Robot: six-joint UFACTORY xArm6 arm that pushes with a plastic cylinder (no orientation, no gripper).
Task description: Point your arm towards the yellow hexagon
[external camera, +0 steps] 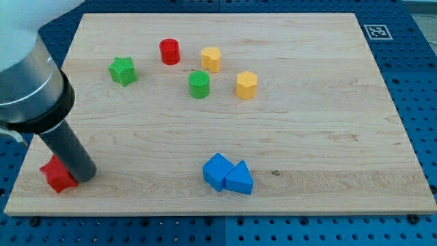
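Note:
Two yellow blocks sit in the upper middle of the board: a yellow hexagon and another yellow hexagon-like block up and left of it. My tip rests at the view's lower left, touching the right side of a red star. The tip is far from both yellow blocks, which lie up and to the right of it.
A green star, a red cylinder and a green cylinder lie near the yellow blocks. A blue cube and a blue triangle touch at the bottom middle. The wooden board lies on a blue pegboard.

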